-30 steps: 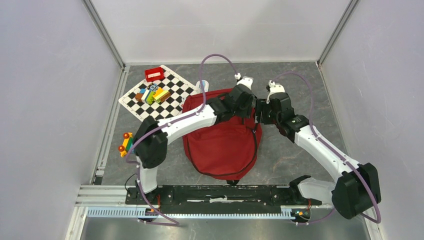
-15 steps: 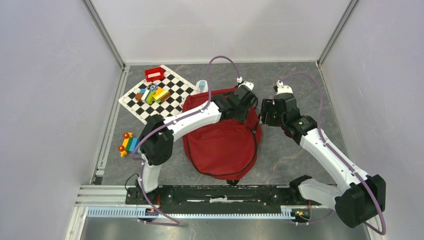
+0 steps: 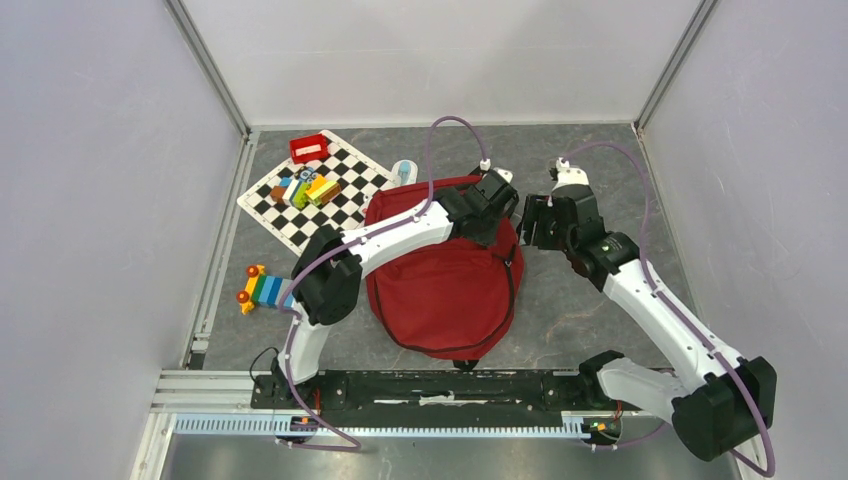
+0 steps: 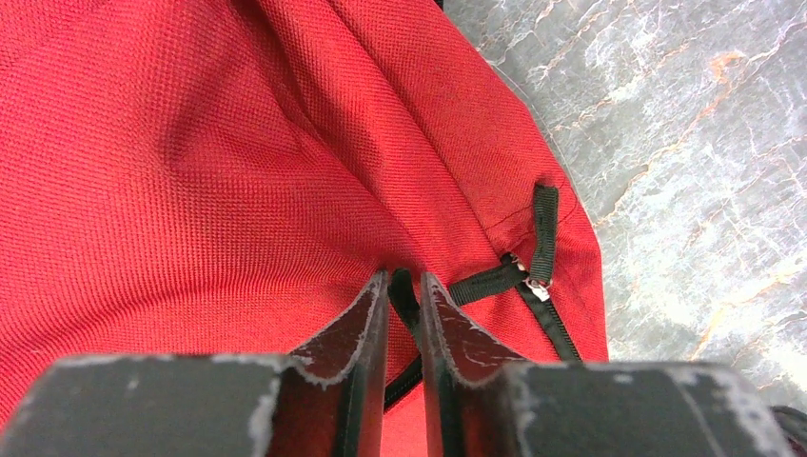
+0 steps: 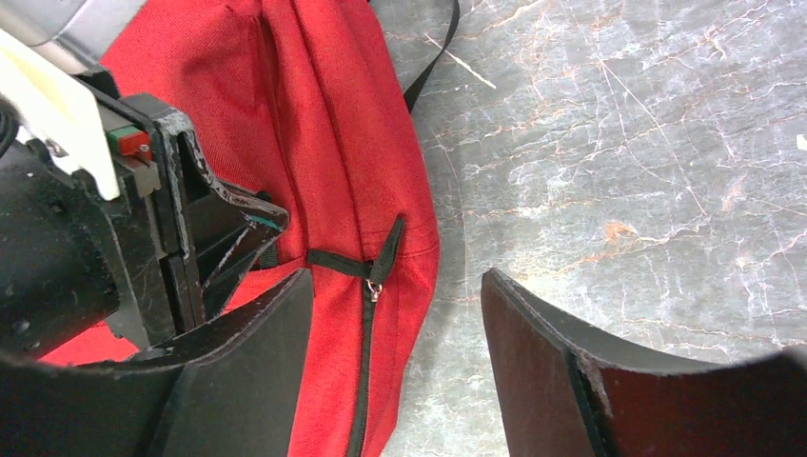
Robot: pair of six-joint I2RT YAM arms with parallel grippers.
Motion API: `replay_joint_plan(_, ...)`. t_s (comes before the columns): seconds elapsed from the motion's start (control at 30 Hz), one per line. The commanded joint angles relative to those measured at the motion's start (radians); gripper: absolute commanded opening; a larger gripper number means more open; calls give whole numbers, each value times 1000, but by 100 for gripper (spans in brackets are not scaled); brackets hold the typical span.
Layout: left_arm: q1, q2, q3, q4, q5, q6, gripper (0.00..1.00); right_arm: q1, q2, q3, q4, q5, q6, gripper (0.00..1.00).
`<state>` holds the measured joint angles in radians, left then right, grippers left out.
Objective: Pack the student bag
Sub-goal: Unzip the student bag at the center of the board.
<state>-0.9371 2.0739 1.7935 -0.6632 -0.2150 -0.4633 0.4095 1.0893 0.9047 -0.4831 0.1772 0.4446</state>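
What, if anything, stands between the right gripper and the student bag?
Nothing visible. The open right gripper hovers at the edge of the student bag, a free zipper pull straight ahead; the left gripper, shut on the other pull strap, sits just beside.

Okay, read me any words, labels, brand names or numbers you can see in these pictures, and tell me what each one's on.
No text can be read in any view.
Small red box: a white patch on it, too small to read.
Coloured blocks on the checkered mat: any print is too small to tell.
Student bag: plain red fabric in both wrist views, no logo or label showing.
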Motion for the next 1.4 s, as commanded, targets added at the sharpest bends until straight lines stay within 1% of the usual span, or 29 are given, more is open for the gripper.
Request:
replay_joint_plan(0.0,3,5,18,6,-5,-39,18,-6,-30,-19,41,-2,-20,71)
replay_joint_plan(0.07,3,-8,13,19,-5,-43,6,-6,-16,-18,43,-17,-32,73)
replay_joint_plan(0.1,1,-23,-2,35,-8,-48,2,-6,-8,-20,43,-25,-36,73)
replay_joint_plan(0.2,2,-100,-83,104,-33,-52,2,-7,16,-32,73,-59,-59,78)
replay_joint_plan(0.3,3,-178,-165,172,-72,-55,2,-6,58,-46,128,-158,-105,82)
replay_joint_plan(0.4,3,-215,-201,189,-81,-55,2,-7,111,-52,162,-230,-113,82)
replay_joint_plan(0.5,3,-237,-213,183,-82,-60,2,-8,147,-51,202,-250,-95,80)
replay_joint_plan(0.67,4,-264,-246,184,-84,-72,2,-9,259,19,247,-310,-58,76)
replay_joint_plan(0.87,4,-264,-253,188,-71,-76,2,-12,374,96,260,-385,-30,74)
replay_joint_plan(0.93,4,-266,-255,188,-72,-77,2,-13,396,114,265,-411,-22,70)
replay_joint_plan(1.13,4,-269,-262,197,-56,-74,2,-13,424,100,270,-447,0,63)
replay_joint_plan(1.3,5,-291,-283,208,-75,-77,2,-15,432,91,270,-464,-1,49)
replay_joint_plan(1.37,4,-304,-305,232,-66,-77,2,-14,441,95,271,-493,-9,36)
